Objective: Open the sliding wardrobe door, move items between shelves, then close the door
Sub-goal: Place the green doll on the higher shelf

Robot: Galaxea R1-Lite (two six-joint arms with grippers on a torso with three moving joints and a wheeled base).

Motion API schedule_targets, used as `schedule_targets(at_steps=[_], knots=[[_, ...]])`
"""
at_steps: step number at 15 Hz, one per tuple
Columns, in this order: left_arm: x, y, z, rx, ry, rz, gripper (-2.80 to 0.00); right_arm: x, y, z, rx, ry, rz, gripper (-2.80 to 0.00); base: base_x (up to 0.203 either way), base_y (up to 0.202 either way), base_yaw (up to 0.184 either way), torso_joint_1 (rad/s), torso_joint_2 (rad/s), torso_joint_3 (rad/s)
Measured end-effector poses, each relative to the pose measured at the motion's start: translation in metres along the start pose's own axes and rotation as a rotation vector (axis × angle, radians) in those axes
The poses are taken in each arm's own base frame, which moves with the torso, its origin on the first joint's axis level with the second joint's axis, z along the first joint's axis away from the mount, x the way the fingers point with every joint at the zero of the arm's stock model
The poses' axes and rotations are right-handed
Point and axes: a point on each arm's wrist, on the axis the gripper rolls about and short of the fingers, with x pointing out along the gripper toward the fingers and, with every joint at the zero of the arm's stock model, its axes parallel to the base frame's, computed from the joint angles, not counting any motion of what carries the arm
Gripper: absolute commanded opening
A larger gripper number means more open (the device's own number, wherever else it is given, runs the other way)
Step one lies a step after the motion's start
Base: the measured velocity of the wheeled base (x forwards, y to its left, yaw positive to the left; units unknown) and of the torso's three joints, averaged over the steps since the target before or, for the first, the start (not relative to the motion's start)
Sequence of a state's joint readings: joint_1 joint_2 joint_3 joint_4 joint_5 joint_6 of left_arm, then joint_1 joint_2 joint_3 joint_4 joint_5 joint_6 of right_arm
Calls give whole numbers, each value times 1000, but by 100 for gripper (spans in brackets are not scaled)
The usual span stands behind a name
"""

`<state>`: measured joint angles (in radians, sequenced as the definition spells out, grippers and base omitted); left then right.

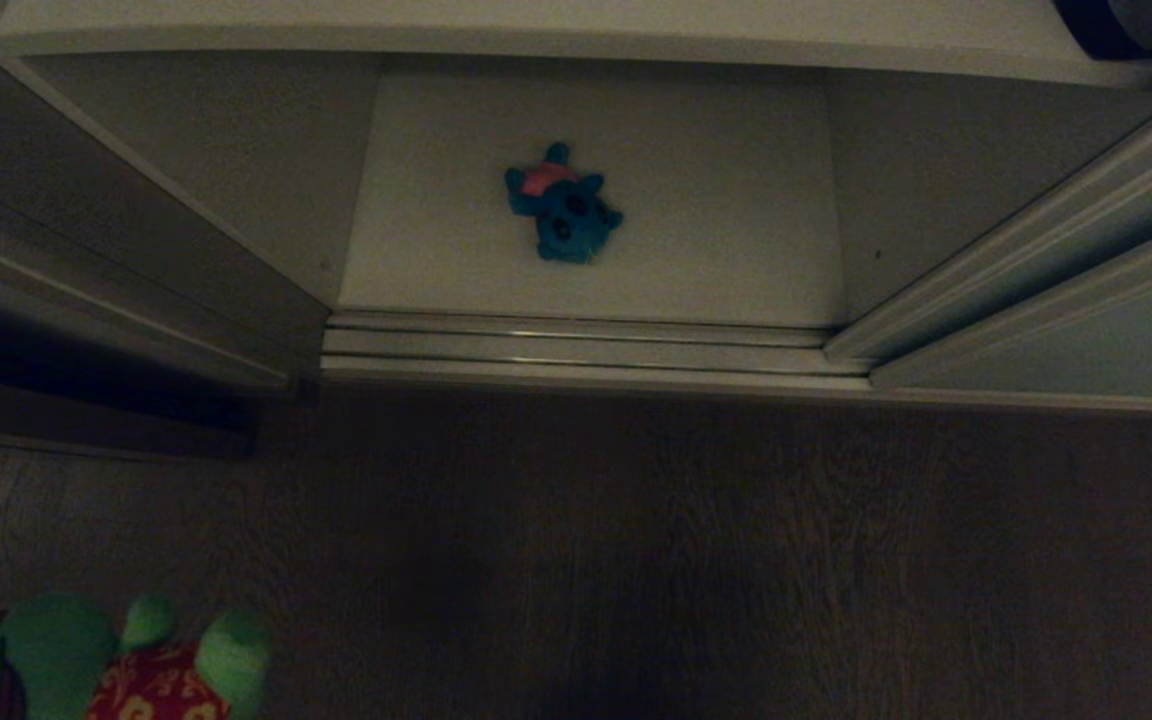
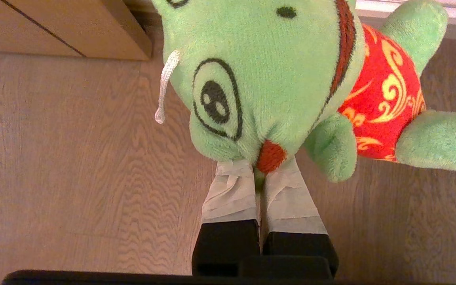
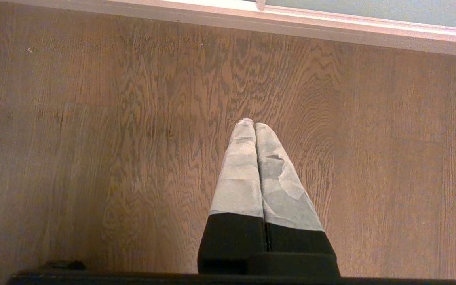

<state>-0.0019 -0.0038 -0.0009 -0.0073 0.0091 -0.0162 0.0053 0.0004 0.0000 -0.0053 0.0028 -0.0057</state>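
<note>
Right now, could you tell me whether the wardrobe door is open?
Open: the sliding wardrobe door stands aside, exposing the teal toy on the shelf.

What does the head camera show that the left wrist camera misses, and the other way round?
Only the head view shows the small teal-blue plush toy lying on the plain white bottom shelf, behind the ribbed metal floor track.

Only the left wrist view shows the left gripper shut on the green plush toy's head.

Both show that green toy with its red patterned patch, above the brown wooden floor.
</note>
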Motion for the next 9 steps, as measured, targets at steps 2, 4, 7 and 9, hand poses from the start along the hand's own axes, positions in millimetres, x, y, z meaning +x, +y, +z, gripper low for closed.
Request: schedule_targets(at_steps=[2,4,7,9], knots=[[0,0,0,1,1,1,-280,0,0,0,0,0,0,-280,0,0,0,2,-1,47],[0,0,0,4,1,1,-280,0,0,0,0,-1,0,-280,0,0,0,2,2,156],[0,0,0,4,2,1,-280,0,0,0,0,0,0,-280,0,0,0,-2,5,194],[0,0,0,3,2,1,-280,0,0,0,0,0,1,-280,0,0,0,1,3,197]])
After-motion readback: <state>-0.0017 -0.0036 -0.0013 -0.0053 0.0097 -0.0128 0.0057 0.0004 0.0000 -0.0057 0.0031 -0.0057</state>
